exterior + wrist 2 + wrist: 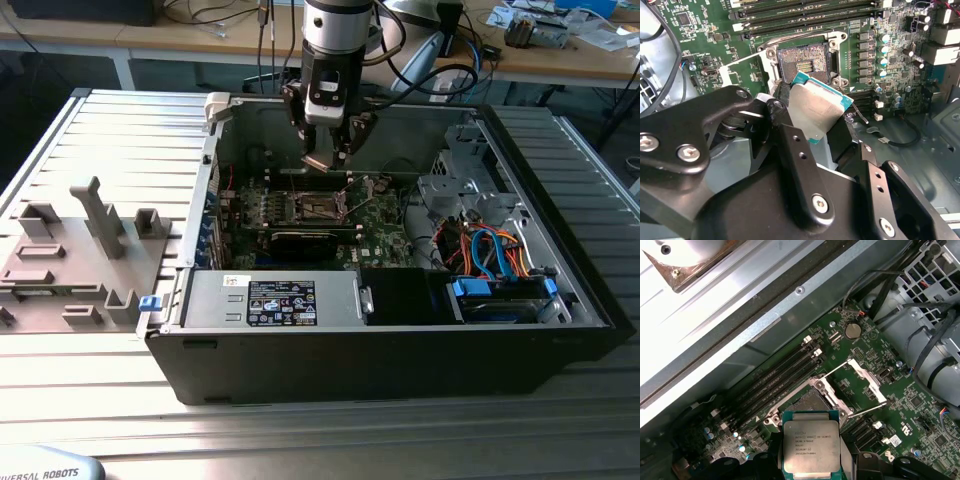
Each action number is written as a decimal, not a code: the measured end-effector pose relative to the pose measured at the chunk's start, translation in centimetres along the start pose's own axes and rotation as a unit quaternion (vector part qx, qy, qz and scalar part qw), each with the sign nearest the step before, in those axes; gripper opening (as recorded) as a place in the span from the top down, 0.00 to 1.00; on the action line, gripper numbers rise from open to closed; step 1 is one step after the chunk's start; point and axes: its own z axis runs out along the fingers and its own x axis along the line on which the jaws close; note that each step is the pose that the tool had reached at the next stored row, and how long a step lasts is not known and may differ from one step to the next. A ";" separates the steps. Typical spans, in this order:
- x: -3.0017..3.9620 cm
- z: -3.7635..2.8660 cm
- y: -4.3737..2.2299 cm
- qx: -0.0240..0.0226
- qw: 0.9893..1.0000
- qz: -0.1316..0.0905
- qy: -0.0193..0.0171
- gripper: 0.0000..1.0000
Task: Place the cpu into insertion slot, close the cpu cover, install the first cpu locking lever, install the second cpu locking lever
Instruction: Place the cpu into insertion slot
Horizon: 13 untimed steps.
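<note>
Gripper point(328, 157) is clamped on the cpu point(816, 107) by opposite edges, holding it tilted just above the open slot point(802, 62). Chip judged light, rigid, slick-topped and fragile; hold by the edges only.

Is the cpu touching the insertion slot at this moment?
Apart. In the exterior view the gripper hangs clear above the insertion slot; in the second wrist view it clamps the cpu, tilted, with the slot's centre uncovered.

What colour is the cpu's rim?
Teal on the cpu, clearest in the second wrist view.
</note>
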 end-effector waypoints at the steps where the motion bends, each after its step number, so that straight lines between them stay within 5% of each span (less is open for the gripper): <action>1: 0.00 0.00 0.00 0.000 1.000 0.000 0.000 0.46; 13: 0.00 0.00 0.00 0.000 1.000 0.004 0.000 0.46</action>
